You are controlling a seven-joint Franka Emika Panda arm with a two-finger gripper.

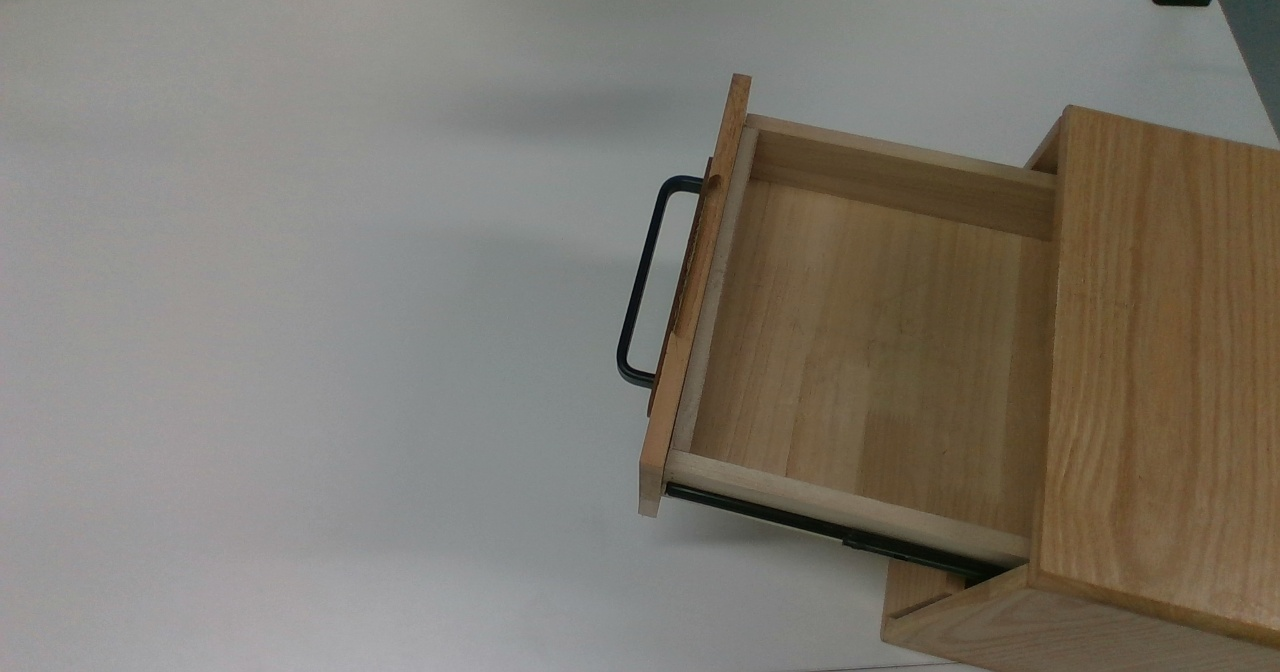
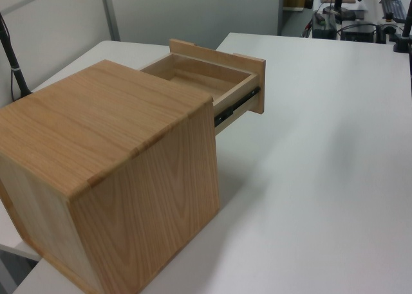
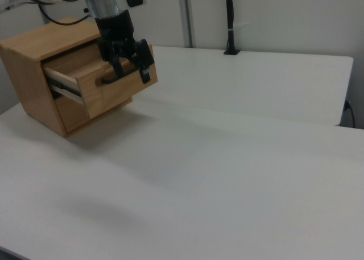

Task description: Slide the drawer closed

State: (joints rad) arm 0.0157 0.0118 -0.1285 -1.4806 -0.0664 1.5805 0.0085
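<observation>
Drawer [image 1: 870, 342] stands pulled well out of its oak cabinet [image 1: 1160, 372] near the table's [image 1: 300, 302] edge. You see the gripper [image 3: 132, 69] in the right view; finger spread: wide open.

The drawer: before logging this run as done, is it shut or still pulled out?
Open. The drawer juts well out of the cabinet, its bare floor and black rail exposed.

No readable text, labels, brands, numbers or signs anywhere. Drawer [image 1: 870, 352], cabinet [image 1: 1160, 372] and table [image 1: 300, 352] surfaces are plain and unmarked; gripper [image 3: 132, 64] carries no legible marking.
</observation>
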